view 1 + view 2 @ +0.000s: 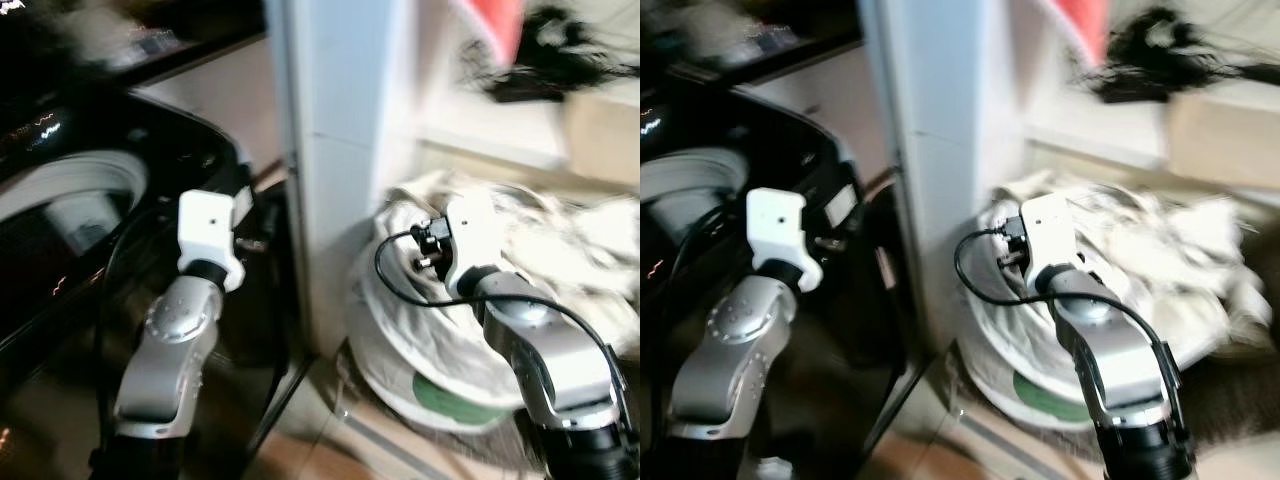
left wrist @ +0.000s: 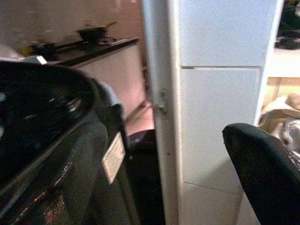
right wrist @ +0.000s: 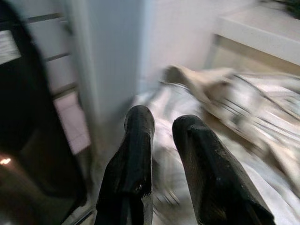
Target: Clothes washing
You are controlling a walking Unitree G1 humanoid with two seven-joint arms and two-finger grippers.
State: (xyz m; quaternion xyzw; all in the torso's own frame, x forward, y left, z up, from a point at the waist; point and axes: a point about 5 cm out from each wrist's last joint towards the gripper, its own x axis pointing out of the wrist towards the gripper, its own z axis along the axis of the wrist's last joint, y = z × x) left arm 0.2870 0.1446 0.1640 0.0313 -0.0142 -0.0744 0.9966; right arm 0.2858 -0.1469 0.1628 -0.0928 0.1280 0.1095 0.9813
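We saw a black washing machine (image 1: 90, 230) on the left, a white tiled pillar (image 1: 335, 150) in the middle, and a heap of pale laundry (image 1: 540, 240) in a white basket (image 1: 400, 370) on the floor to the right of the pillar. From the head views, both silver arms were raised: the left before the machine, the right over the heap. The right wrist view added the right gripper (image 3: 161, 129), fingers a little apart and holding nothing, just above the cloth. The left wrist view showed both left fingers (image 2: 262, 173), wide apart. A dark pan (image 2: 96, 32) sat on a counter behind the machine.
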